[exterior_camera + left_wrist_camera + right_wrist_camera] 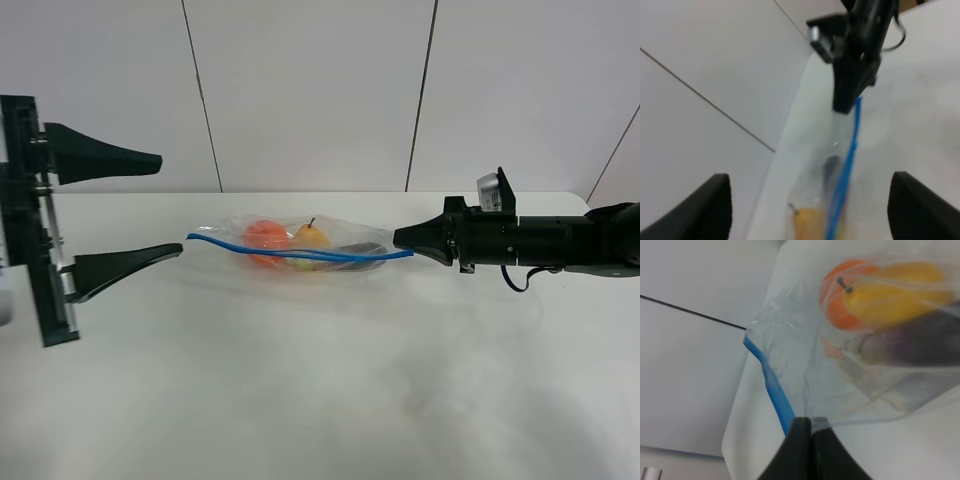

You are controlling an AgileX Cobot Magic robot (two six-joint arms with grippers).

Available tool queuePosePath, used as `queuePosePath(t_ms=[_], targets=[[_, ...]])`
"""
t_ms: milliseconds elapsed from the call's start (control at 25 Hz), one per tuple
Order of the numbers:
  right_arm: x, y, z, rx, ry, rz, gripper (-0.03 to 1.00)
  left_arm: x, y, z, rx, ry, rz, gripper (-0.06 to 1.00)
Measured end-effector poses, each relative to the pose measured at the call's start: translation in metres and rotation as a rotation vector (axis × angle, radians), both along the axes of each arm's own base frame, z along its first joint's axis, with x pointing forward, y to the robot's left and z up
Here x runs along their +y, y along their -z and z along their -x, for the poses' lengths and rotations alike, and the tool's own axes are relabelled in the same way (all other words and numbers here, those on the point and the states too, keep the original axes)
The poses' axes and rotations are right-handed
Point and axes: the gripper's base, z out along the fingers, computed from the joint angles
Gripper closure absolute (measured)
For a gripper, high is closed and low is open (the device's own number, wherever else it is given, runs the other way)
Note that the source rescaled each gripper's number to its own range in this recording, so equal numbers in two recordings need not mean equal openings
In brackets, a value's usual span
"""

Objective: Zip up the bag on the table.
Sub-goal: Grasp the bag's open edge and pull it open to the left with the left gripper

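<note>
one end of the blue zipper strip [300, 256] on the bag [340, 232], which lies on the white table [300, 380] with fruit [265, 236] inside, is clamped in the right gripper [402, 240], while the left gripper [170, 205] hangs spread wide just off the other end, gripping nothing.

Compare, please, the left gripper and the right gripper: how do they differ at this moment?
The left gripper stands wide open, whereas the right gripper is shut. The left gripper holds nothing and is clear of the bag, while the right gripper pinches the end of the bag's blue zipper strip. Both are black and point at the bag from opposite ends.
</note>
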Motion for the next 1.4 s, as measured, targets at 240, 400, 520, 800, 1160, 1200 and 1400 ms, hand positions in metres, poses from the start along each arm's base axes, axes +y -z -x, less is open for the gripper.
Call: queuePosePath(t_ms=[240,400,520,800,1160,1200,1400], targets=[[0.0,0.001,0.001,0.021,-0.011,0.003,0.97,-0.017,0.03,-0.045,-0.044,0.066,-0.077,-0.06],[0.0,0.0,0.001,0.033,0.002,-0.009,0.97,-0.045,0.04,-0.067,-0.015,0.134,-0.113,-0.06],[0.0,-0.003,-0.003,0.02,0.008,-0.014,0.97,-0.072,0.046,-0.076,-0.004,0.183,-0.144,-0.06],[-0.001,-0.01,-0.012,-0.011,0.011,-0.015,0.97,-0.137,0.092,-0.092,0.057,0.085,-0.439,-0.06],[-0.001,-0.01,-0.011,-0.01,-0.001,-0.003,0.97,-0.183,0.104,-0.11,0.101,-0.009,-0.444,-0.06],[-0.001,-0.01,-0.011,-0.01,-0.003,-0.002,0.97,-0.185,0.101,-0.113,0.097,-0.016,-0.434,-0.06],[-0.001,-0.01,-0.011,-0.01,-0.004,0.0,0.97,-0.189,0.093,-0.119,0.089,-0.035,-0.399,-0.06]])
